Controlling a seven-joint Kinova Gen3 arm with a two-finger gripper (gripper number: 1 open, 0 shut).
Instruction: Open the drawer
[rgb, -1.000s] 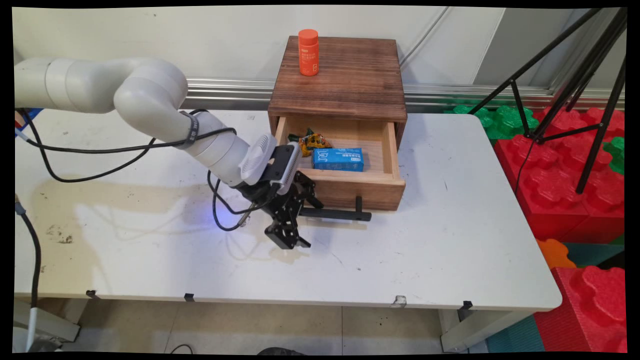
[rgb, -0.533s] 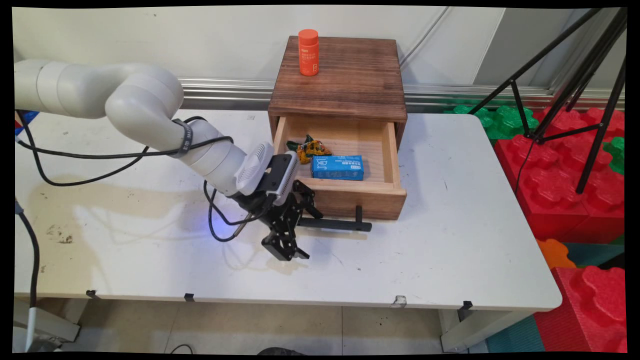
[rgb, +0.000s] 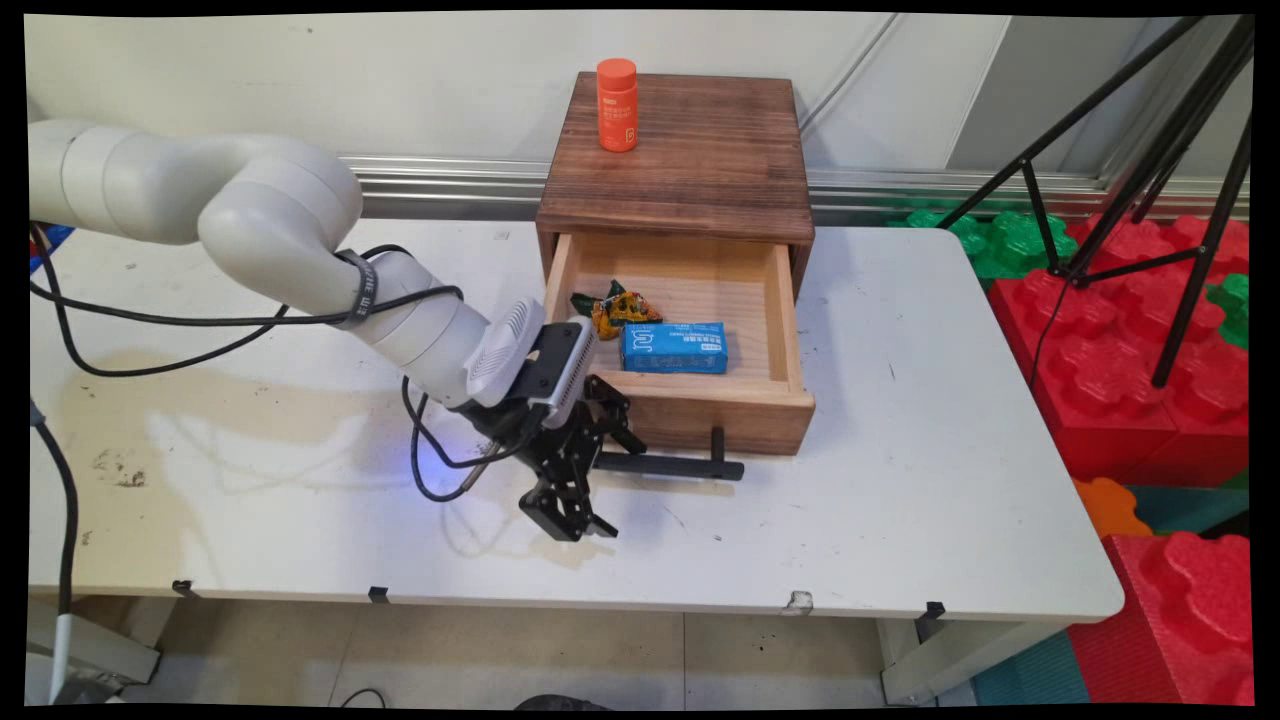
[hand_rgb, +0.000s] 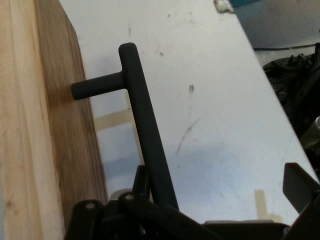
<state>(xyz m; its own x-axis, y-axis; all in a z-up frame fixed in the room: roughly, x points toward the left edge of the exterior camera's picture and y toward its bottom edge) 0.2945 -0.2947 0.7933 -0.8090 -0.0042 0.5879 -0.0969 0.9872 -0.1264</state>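
the black gripper (rgb: 585, 490) is low over the white table (rgb: 900, 500), at the left end of the black bar handle (rgb: 672, 465) on the open wooden drawer (rgb: 700, 400). in the main view its fingers sit spread, one behind the bar toward the drawer front and one out on the near side; in the hand view the handle (hand_rgb: 145, 135) runs down between the linkage with one finger (hand_rgb: 300, 185) standing well off to the side, so the fingers are apart and not pressed onto the bar.

compared with the frames a second and half a second earlier, the drawer has come further out of the dark wooden cabinet (rgb: 680, 150): its front edge and handle sit lower in the main view, nearer the table's near side, and the gripper and wrist have moved the same way with them.

inside the drawer a blue box (rgb: 674, 347) lies flat toward the front, and a crumpled yellow and green wrapper (rgb: 615, 305) lies just behind it, toward the left wall; both have ridden forward with the drawer. an orange bottle (rgb: 617, 104) stands upright on the cabinet's top near its back left corner, unmoved. black cables (rgb: 200, 320) hang from the arm. red and green foam blocks (rgb: 1130, 330) and a black tripod (rgb: 1180, 200) stand off the table's right side.
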